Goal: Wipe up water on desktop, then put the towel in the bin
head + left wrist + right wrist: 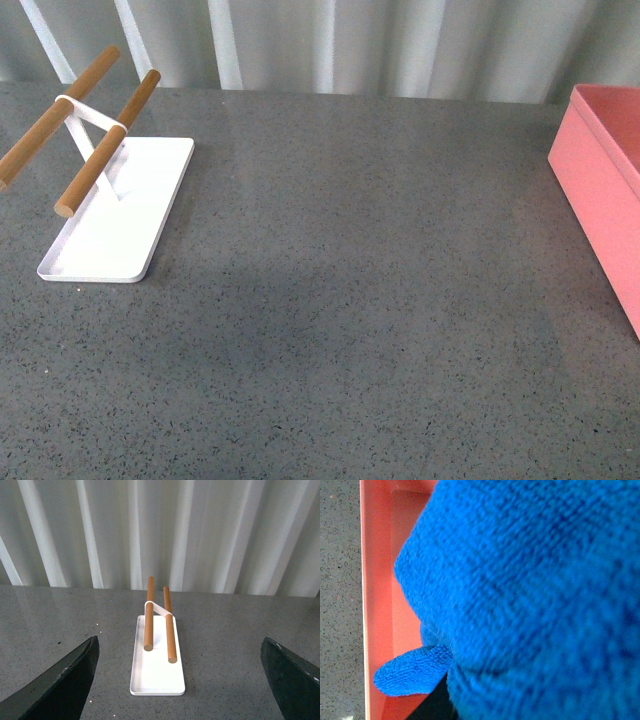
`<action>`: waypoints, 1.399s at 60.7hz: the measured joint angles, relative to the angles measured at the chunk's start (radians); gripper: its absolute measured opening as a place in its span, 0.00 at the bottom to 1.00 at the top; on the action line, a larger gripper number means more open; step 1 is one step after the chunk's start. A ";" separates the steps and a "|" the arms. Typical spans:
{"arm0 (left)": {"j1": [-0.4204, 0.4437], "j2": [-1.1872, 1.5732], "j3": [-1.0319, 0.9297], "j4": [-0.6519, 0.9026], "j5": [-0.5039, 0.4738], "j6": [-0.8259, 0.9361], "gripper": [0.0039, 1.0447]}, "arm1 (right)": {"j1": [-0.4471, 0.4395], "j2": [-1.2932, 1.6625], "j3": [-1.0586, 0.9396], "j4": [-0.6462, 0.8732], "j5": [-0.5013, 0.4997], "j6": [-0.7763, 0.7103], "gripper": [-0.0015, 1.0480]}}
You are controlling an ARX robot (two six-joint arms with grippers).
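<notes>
The blue towel (530,590) fills most of the right wrist view, bunched up, and my right gripper is shut on it. Only a dark bit of one finger (436,706) shows under the cloth. The towel hangs over the inside of the pink bin (377,605), and a loose corner droops towards the bin's floor. In the front view the bin (600,180) stands at the right edge of the speckled grey desktop (350,300); neither arm shows there. My left gripper (179,672) is open above the desktop with nothing between its fingers. Water is out of view.
A flat white tray (120,225) carrying two wooden rods (105,145) stands at the back left of the desktop. It also lies straight ahead of my left gripper, the tray (156,680) between the two fingers. White corrugated panels (330,45) close off the back.
</notes>
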 joint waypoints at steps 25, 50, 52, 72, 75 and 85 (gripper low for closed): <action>0.000 0.000 0.000 0.000 0.000 0.000 0.94 | 0.000 0.000 0.007 0.000 0.000 0.010 0.94; 0.000 0.000 0.000 0.000 0.000 0.000 0.94 | 0.006 -0.178 -0.539 1.030 -0.357 0.194 0.63; 0.000 0.000 0.000 0.000 0.000 0.000 0.94 | 0.014 -0.201 -0.614 1.192 -0.357 0.204 0.58; 0.000 0.000 0.000 0.000 0.000 0.000 0.94 | 0.083 -0.465 -1.050 1.563 -0.297 0.226 0.03; 0.000 0.000 0.000 0.000 0.000 0.000 0.94 | 0.089 -0.490 -1.083 1.567 -0.291 0.227 0.03; 0.000 0.000 0.000 0.000 0.000 0.000 0.94 | 0.113 -0.606 -1.190 1.571 -0.272 0.228 0.03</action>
